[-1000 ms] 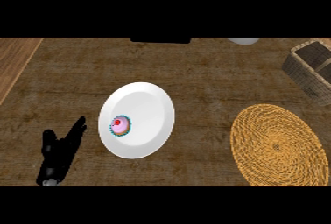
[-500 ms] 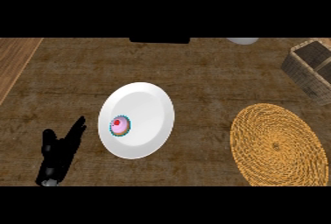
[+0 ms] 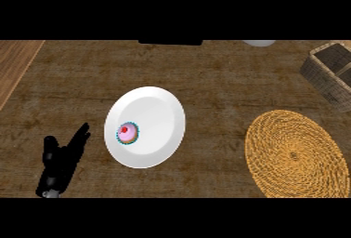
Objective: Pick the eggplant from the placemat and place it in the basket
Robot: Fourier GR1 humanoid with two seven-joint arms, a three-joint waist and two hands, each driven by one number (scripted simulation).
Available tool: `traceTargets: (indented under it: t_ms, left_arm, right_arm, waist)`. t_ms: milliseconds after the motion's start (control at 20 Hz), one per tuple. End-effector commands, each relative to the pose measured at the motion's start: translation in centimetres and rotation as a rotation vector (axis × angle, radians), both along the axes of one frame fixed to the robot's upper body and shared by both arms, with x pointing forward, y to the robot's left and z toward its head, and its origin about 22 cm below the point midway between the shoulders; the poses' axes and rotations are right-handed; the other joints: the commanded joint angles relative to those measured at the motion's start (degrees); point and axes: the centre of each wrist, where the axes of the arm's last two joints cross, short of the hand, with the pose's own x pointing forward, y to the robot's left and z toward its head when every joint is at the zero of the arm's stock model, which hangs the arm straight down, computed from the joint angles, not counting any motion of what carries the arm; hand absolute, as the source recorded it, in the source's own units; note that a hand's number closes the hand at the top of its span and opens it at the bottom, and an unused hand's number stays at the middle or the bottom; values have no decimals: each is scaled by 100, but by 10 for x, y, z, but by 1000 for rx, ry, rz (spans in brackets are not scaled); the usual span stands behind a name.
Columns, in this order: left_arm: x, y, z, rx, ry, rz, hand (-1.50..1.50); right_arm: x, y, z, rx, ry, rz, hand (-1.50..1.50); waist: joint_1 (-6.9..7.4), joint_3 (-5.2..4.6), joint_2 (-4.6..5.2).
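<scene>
Nothing new across the last second: same layout, same stillness. Far left, left hand resting low on the table, fingers straight and relaxed, pointing up toward the plate, holding nothing, unmoved from a moment ago. Just right of it, white plate with a small pink cupcake near its left rim, both exactly where they were. Further right, round woven placemat lying bare: no eggplant on it, none anywhere in view. Top right corner, basket partly cut by the edge, its inside too little shown to tell what it holds. Right hand nowhere in sight. No pick under way, then, and with the mat bare, hard to judge whether the eggplant already sits in the basket or lies out of frame.
</scene>
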Motion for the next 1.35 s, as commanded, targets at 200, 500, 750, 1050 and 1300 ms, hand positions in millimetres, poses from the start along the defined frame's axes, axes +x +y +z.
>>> traceTargets:
  t_ms: [200, 500, 750, 1050, 1300]
  left_arm:
    - [-3, 0, -11, -27, 66, 5, 0]
    - [-8, -9, -20, -26, 64, -17, 0]
    - [-6, -4, -17, -19, 73, -10, 0]
    - [-10, -5, -20, -26, 65, -20, 0]
    - [-6, 4, -14, -12, 65, -11, 0]
  right_arm:
    - [-11, -19, -7, -262, 8, -49, -150]
    - [-15, -31, -20, -208, -70, -57, -150]
    - [-25, -44, -11, -119, -121, -94, -150]
    - [-56, -73, -1, -3, -105, -213, -150]
    - [-88, -95, 15, 14, -87, -266, -150]
  waist:
    - [78, -26, 74]
    - [113, -21, 86]
    - [52, -23, 61]
    - [99, -9, 121]
    - [73, 0, 134]
